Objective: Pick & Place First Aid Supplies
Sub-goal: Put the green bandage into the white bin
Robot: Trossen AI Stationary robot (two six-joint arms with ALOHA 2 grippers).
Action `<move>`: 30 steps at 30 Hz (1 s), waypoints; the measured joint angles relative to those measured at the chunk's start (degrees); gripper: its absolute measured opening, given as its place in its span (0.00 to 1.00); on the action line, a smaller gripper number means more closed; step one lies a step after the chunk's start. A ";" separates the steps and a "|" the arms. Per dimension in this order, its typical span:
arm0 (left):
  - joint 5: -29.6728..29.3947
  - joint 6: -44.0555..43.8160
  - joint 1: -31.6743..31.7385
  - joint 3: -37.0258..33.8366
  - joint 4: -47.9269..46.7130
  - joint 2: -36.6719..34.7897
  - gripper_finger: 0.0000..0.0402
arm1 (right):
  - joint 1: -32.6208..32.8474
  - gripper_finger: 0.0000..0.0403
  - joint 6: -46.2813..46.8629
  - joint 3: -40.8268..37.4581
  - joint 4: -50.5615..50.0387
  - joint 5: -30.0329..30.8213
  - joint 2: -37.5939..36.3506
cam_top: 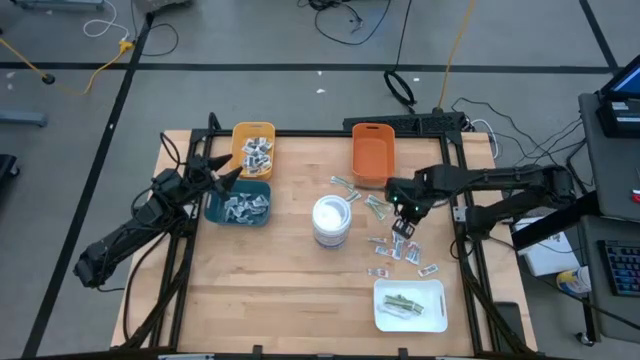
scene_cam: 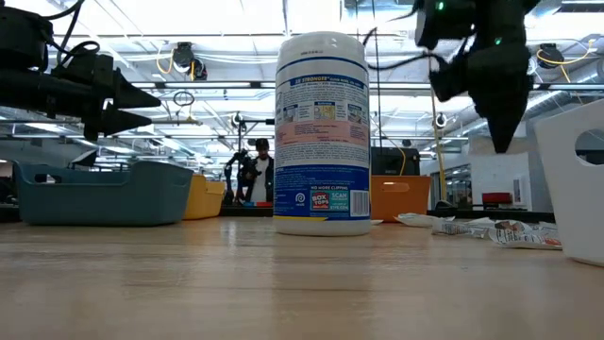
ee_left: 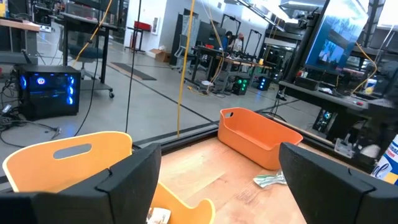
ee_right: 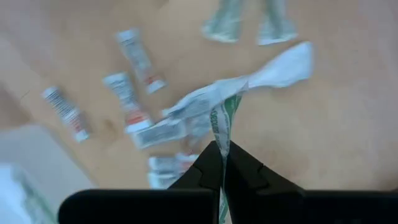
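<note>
The right gripper (ee_right: 222, 152) is clamped on a green-and-white packet (ee_right: 219, 121), held above the loose packets (cam_top: 400, 252) scattered on the tabletop (cam_top: 280, 290) between the white canister (cam_top: 331, 221) and the white tray (cam_top: 432, 318). The left gripper (cam_top: 232, 172) hangs with jaws apart over the yellow bin (cam_top: 240, 133) and teal bin (cam_top: 212, 210), both holding packets.

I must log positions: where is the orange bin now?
In the high view, the orange bin stands at the table's far edge, right of centre, just behind the loose packets.
</note>
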 joint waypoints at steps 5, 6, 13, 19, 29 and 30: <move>0.00 -0.01 0.02 0.00 0.00 -0.01 0.83 | 10.36 0.00 3.78 3.25 -0.29 -0.10 1.38; 0.00 0.00 0.01 0.00 0.00 -0.02 0.83 | 12.70 0.00 4.41 3.98 -0.29 -0.13 1.74; -0.01 -0.02 -0.01 0.00 -0.01 -0.02 0.80 | 29.50 0.00 10.27 8.17 0.26 -0.20 5.28; 0.00 0.00 -0.01 -0.02 -0.02 0.01 0.77 | 40.48 0.00 16.67 10.52 2.35 -0.30 8.74; 0.00 0.00 -0.01 0.00 0.00 -0.02 0.76 | 47.31 0.00 20.19 11.28 12.99 0.16 17.54; 0.00 0.00 0.01 0.00 0.00 0.00 0.76 | 47.32 0.00 20.16 11.28 13.76 0.16 18.74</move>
